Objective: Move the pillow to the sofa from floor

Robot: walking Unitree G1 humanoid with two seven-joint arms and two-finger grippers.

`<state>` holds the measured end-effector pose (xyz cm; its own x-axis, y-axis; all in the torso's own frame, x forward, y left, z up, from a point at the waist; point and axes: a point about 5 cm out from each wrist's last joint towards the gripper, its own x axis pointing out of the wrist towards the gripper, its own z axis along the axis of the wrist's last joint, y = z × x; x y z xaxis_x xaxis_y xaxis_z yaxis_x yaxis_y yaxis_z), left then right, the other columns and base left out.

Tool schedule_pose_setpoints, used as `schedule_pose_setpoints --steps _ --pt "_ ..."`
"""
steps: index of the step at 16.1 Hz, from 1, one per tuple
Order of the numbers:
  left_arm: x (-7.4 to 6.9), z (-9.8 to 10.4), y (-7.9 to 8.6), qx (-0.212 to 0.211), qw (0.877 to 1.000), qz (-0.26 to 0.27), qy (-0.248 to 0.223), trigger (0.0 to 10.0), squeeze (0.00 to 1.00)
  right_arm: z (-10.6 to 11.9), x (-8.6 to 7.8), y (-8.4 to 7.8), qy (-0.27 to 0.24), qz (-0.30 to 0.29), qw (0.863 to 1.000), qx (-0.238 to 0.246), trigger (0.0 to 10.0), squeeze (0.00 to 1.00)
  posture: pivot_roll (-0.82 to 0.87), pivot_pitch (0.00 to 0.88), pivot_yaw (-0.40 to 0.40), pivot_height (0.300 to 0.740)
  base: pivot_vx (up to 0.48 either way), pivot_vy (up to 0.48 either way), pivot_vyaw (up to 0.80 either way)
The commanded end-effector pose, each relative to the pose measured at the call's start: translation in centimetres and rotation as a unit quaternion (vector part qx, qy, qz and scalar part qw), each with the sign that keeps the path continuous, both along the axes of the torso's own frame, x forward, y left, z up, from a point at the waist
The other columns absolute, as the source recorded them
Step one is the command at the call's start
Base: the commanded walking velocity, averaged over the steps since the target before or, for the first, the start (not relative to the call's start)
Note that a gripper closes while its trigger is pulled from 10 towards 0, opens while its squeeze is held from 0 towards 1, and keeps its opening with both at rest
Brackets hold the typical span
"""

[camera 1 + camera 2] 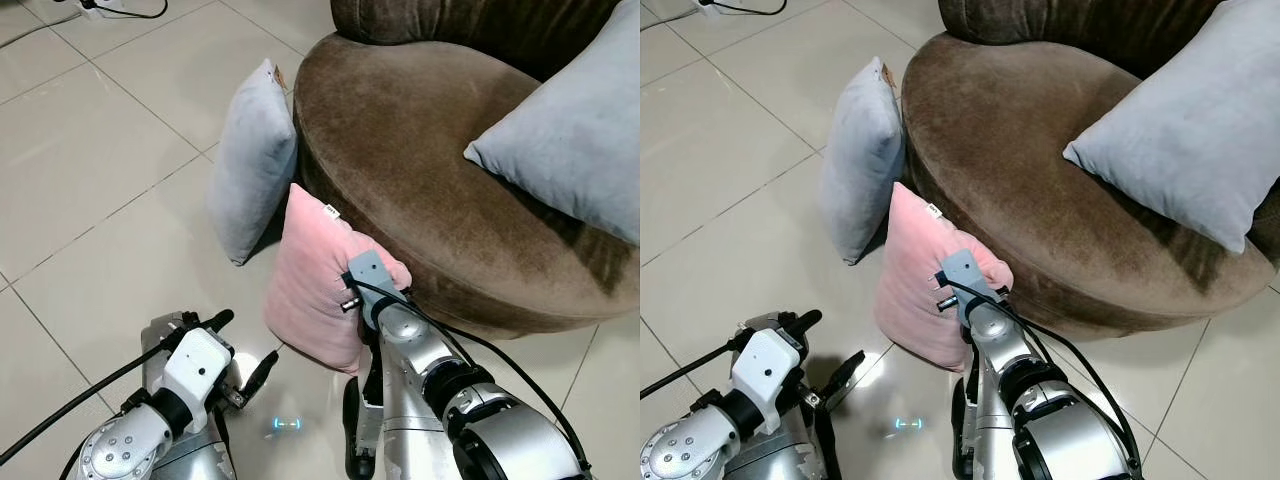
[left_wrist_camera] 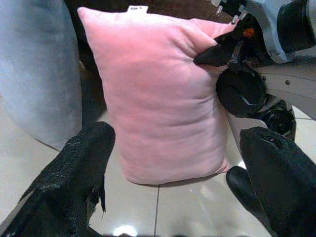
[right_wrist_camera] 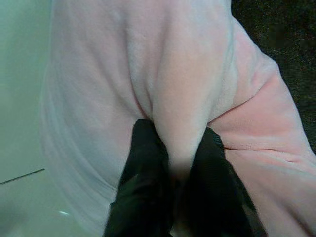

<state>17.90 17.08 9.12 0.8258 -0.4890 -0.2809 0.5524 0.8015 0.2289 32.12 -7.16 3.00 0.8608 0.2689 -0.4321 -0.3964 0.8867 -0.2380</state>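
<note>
A pink pillow (image 1: 310, 290) stands on its edge on the tiled floor, leaning against the front of the round brown sofa (image 1: 420, 170). My right gripper (image 3: 175, 148) is shut on a fold of the pink pillow near its upper corner on the sofa side. In the left wrist view its black fingers (image 2: 217, 49) pinch that corner. My left gripper (image 1: 245, 345) hovers low over the floor to the left of the pillow, open with nothing between its fingers. The pillow (image 2: 158, 98) lies straight ahead of that open gripper.
A grey-blue pillow (image 1: 252, 160) leans upright against the sofa's left side, just beyond the pink one. Another grey pillow (image 1: 570, 150) rests on the seat at the right. A power strip with cables (image 1: 100, 8) lies on the far-left floor. Bare tiles (image 1: 90, 200) spread to the left.
</note>
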Motion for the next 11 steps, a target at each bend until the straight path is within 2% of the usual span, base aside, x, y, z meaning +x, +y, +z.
schedule_pose_setpoints --steps 1,3,5,7,9,11 --pt "-0.4 -0.4 -0.2 -0.004 1.0 -0.009 0.017 10.0 0.0 -1.0 -0.8 0.2 0.025 0.017 1.0 -0.003 0.0 0.0 0.08 0.287 -0.117 0.46 0.0 0.0 0.0" --pt "-0.2 -0.6 -0.3 -0.005 1.0 -0.011 0.019 10.0 0.0 -0.9 -1.2 1.8 0.026 0.067 0.997 0.005 0.0 0.0 0.08 0.262 -0.119 0.46 0.0 0.0 0.0" --pt "0.1 -0.8 0.0 -0.002 1.0 -0.003 0.014 10.0 0.0 -0.6 -1.7 3.5 0.019 0.117 0.993 0.02 0.0 0.0 0.08 0.206 -0.122 0.46 0.0 0.0 0.0" --pt "0.4 -1.0 0.2 -0.003 1.0 0.013 0.006 10.0 0.0 -0.4 -2.1 4.6 0.01 0.152 0.988 0.04 0.0 0.0 0.09 0.147 -0.126 0.46 0.0 0.0 0.0" --pt "0.8 -1.0 0.5 -0.002 0.999 0.037 -0.01 10.0 0.0 1.0 -1.8 5.4 -0.01 0.161 0.979 0.122 0.0 0.0 0.1 0.069 -0.13 0.46 0.0 0.0 0.0" --pt "1.1 -0.6 0.7 -0.007 0.998 0.055 -0.031 10.0 0.0 4.1 -0.4 4.8 -0.064 0.137 0.96 0.235 0.0 0.0 0.1 0.025 -0.116 0.46 0.0 0.0 0.0"
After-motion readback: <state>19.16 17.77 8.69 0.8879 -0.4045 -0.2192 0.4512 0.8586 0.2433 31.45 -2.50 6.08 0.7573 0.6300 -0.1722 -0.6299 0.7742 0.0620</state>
